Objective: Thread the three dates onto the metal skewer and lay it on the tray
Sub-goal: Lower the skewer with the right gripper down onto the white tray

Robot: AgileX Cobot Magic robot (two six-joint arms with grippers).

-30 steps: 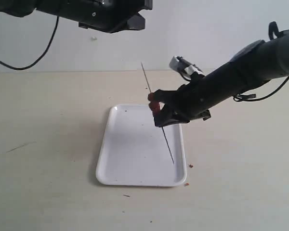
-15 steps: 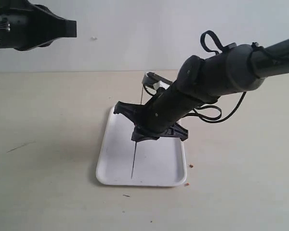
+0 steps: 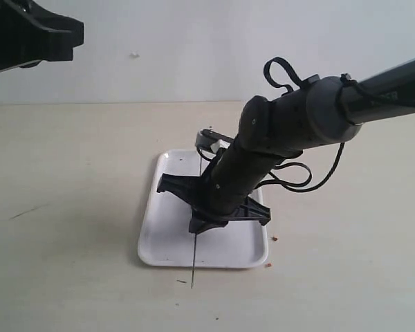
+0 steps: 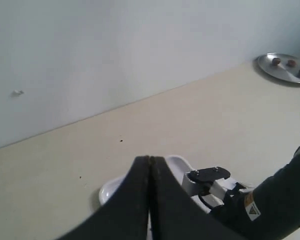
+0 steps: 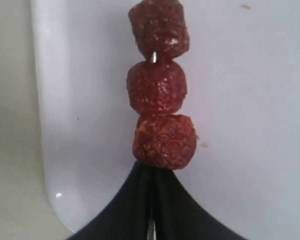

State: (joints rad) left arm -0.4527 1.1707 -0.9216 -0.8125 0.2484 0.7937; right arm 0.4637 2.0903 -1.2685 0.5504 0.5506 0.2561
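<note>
Tray [image 3: 167, 228] on beige table [image 3: 69, 207], pale wall [image 3: 194, 55]

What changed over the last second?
The right arm turned the thin metal skewer and carried it nearer the camera; its tip now pokes past the white rectangular tray's near rim. The left arm pulled away leftward. Tray unmoved; fingers still clamp the skewer.

No words, numbers or brand names are showing legibly in any view. In the left wrist view, a small white sticker [image 4: 248, 213] is sitting on the dark right arm [image 4: 277, 205], carrying an orange mark, but its print is coming out too small to read.
</note>
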